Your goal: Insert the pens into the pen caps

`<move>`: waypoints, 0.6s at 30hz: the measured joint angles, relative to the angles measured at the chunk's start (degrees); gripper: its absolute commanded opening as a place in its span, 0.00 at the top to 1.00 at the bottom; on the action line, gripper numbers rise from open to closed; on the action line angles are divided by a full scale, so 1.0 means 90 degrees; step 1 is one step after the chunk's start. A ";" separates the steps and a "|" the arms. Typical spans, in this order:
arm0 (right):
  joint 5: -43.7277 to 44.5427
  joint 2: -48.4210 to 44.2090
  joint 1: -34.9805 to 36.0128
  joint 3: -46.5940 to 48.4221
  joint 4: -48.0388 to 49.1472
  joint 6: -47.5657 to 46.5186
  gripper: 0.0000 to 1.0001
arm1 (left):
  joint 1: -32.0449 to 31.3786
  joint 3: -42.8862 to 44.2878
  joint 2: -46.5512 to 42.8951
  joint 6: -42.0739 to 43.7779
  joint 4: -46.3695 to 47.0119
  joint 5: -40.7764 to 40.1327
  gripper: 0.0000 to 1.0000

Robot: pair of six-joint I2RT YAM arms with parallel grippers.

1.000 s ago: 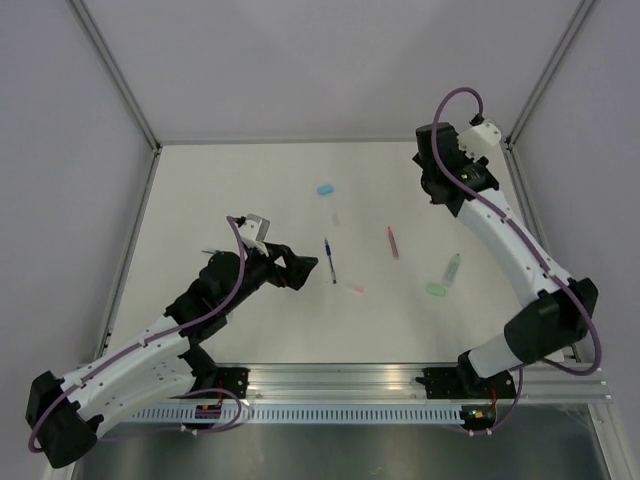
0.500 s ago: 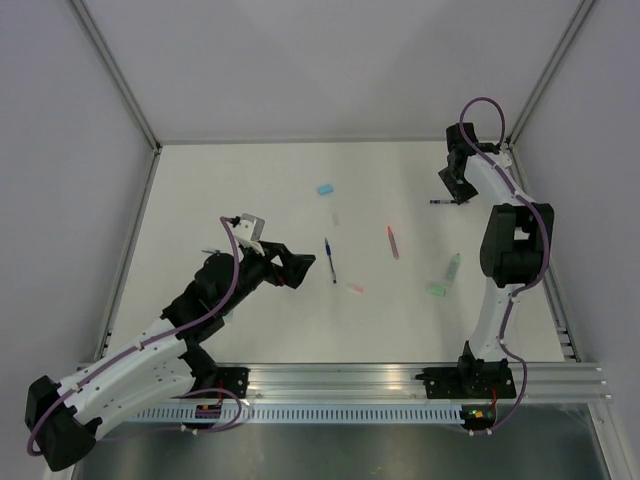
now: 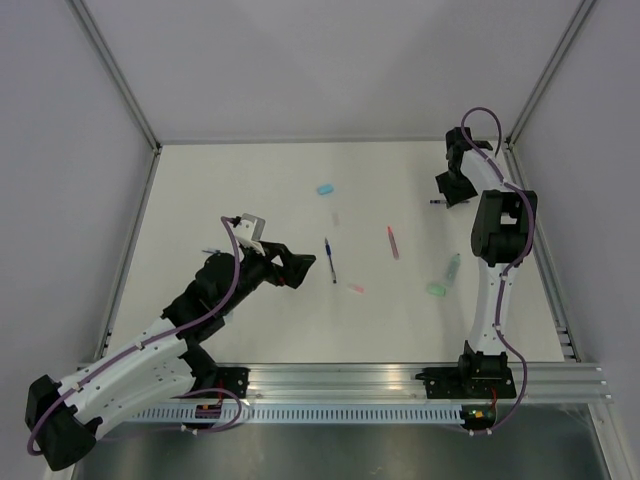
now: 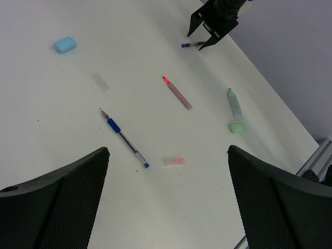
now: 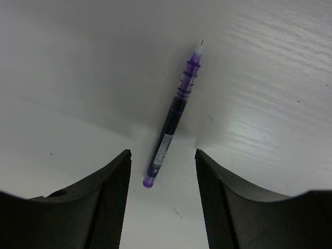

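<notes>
The purple pen (image 5: pixel 174 111) lies flat on the white counter (image 5: pixel 270 93). In the right wrist view its long axis slants from lower left to upper right, with the fine tip at the upper right and the blunt end low in the centre. The blunt end sits in the gap of the right gripper (image 5: pixel 162 155). The jaws stand apart, one on each side, and neither presses the pen, which lies nearer the jaw on the frame's left. Seen from overhead, this is the counter's upper right.

Toward the middle lie a pink pen (image 4: pixel 177 94), a blue pen (image 4: pixel 124 139) and a pink cap (image 4: pixel 174 162). A green marker (image 4: pixel 234 104) lies at the right, with a green cap (image 4: pixel 238 127) just below it. The left gripper (image 3: pixel 300 268), centre left overhead, has its jaws spread wide and holds nothing.
</notes>
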 measured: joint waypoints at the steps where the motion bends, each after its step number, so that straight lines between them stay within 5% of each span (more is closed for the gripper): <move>1: -0.0012 0.0036 -0.0029 0.0019 -0.0041 0.0046 0.41 | 0.0000 0.0000 0.0000 0.0000 0.0000 0.0000 0.00; 18: -0.0333 0.0503 -0.0170 0.0661 -0.1195 0.0328 0.59 | 0.0000 -0.0002 -0.0087 0.0000 0.0000 -0.0002 0.00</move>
